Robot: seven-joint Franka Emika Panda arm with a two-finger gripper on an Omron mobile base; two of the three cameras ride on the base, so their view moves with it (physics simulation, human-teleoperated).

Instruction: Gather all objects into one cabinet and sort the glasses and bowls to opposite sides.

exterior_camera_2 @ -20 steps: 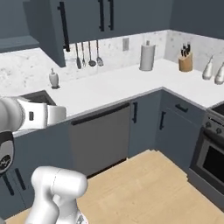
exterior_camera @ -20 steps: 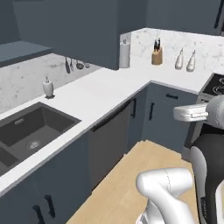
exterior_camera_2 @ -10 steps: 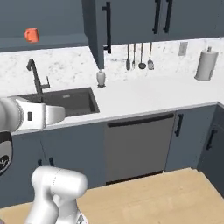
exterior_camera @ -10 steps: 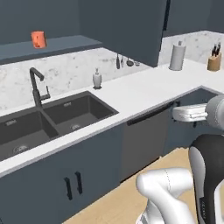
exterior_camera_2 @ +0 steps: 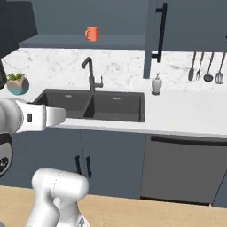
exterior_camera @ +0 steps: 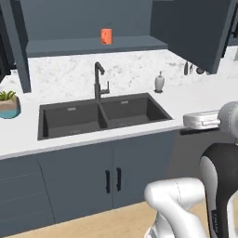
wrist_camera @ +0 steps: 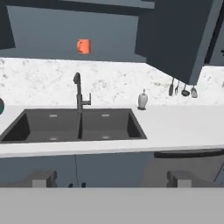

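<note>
The orange cup (exterior_camera: 106, 36) (exterior_camera_2: 91, 33) (wrist_camera: 83, 46) stands upright on the long shelf of the dark slate-blue upper cabinet (exterior_camera: 93, 46) (exterior_camera_2: 66, 42) (wrist_camera: 52, 56), above the sink. The cabinet's door (exterior_camera: 195, 28) (wrist_camera: 175, 35) hangs open to the right of the shelf. In the hand view my gripper (wrist_camera: 113, 179) is open, its fingertips (wrist_camera: 41, 178) wide apart with nothing between them, far back from the counter and well below the cup. The beige cup, the blue bowl and the black bowl are out of view.
A double sink (exterior_camera: 102, 114) (exterior_camera_2: 93, 105) with a black faucet (exterior_camera: 98, 81) lies under the shelf. The potted plant (exterior_camera: 8, 106) (exterior_camera_2: 17, 84) stands at the left, a white soap dispenser (exterior_camera: 159, 82) (exterior_camera_2: 156, 84) at the right. Utensils (exterior_camera_2: 206, 66) hang on the wall above the dishwasher (exterior_camera_2: 186, 168).
The whole picture has shifted: the base moved left along the counter, bringing the sink, the open cabinet and the orange cup to the middle. The arm kept its pose.
</note>
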